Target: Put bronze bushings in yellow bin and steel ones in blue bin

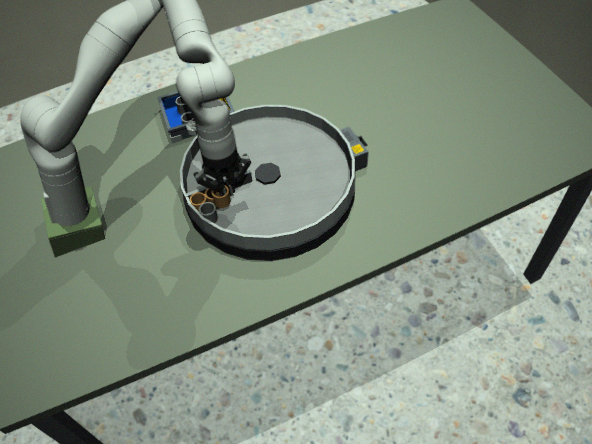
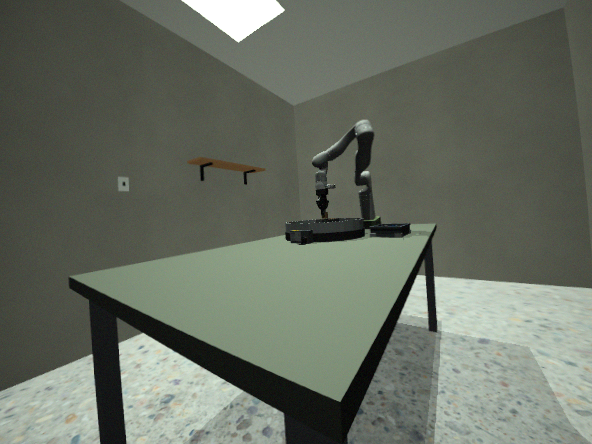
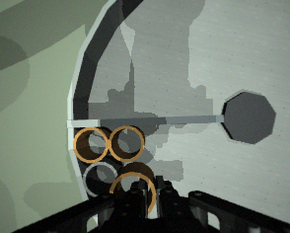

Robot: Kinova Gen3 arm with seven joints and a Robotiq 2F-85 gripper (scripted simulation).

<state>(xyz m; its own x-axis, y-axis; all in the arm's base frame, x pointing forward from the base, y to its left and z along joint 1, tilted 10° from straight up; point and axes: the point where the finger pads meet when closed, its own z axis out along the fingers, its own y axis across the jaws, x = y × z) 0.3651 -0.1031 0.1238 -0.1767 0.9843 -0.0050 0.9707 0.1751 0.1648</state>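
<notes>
Pincer [image 1: 226, 189] [image 2: 324, 213] [image 3: 151, 186] clamped on bronze bushing [image 1: 221, 202] [image 2: 326, 216] [image 3: 142, 170] wall; thin grip may slip; sideways swing could knock steel one [image 1: 207, 218] [image 3: 102, 163].

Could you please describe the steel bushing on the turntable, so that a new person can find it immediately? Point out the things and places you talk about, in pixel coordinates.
On the table stands a big round turntable [image 1: 300, 242] [image 2: 330, 227] with a raised rim. Inside it, bushings crowd against the rim, under the end effector [image 1: 227, 190]. The steel bushing [image 1: 207, 211] [image 3: 87, 181] is the only grey one there; its neighbours are bronze.
</notes>
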